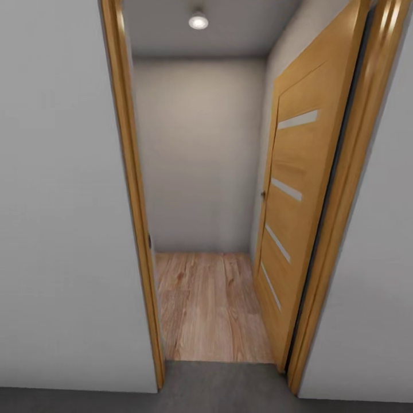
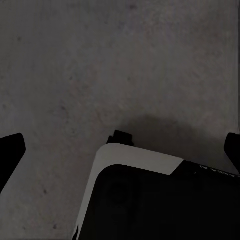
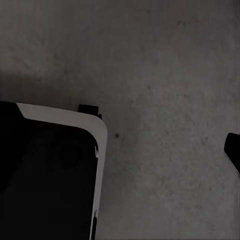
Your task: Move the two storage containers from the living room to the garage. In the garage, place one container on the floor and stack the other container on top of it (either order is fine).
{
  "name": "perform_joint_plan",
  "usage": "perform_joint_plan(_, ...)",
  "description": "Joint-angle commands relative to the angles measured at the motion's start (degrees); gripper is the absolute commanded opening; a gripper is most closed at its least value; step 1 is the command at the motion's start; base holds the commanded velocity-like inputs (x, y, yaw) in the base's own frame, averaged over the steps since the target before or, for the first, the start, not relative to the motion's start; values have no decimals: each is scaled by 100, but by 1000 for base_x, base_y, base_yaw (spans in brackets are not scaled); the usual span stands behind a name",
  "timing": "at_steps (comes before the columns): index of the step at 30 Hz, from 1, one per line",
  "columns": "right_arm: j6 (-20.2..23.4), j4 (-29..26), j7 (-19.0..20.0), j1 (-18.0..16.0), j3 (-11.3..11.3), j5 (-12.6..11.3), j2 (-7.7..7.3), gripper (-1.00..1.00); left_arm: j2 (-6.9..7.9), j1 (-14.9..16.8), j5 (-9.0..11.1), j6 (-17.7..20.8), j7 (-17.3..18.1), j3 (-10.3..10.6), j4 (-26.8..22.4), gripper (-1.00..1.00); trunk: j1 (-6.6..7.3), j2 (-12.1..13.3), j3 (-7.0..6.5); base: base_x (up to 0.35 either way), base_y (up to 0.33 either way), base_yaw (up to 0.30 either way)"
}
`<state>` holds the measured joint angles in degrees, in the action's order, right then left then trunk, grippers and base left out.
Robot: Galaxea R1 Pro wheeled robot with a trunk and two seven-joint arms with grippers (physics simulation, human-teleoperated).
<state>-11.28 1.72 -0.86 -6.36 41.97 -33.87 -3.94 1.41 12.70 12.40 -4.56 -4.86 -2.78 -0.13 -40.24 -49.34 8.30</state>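
Robot faces an open doorway (image 1: 201, 189): dark grey concrete floor (image 1: 229, 387) near, wood planks (image 1: 209, 304) beyond, grey wall closing it off. Door (image 1: 295, 212) swung open at right. Left gripper (image 2: 120, 150) wide open, empty. Right gripper: can't tell. Both wrist views: concrete and robot base (image 3: 50, 175).

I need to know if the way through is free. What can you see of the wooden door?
The door is honey-coloured wood, as it looks, with four slim pale slanted inlays down its face. It stands swung open into the room beyond, along the right-hand wall, its hinge side at the matching wooden frame. A small dark handle shows on its far edge. Nothing leans against it.
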Motion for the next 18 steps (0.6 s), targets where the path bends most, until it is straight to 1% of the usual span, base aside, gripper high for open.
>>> perform_joint_plan(1,-23,13,10,-6,47,-26,2,100,-1,5,8,-19,-4,-27,5,100,-4,-5,8,317,0,6)
perform_joint_plan(18,-15,13,43,-6,48,-23,-10,100,-1,5,8,-19,-6,-25,5,100,-4,-5,8,317,0,1)
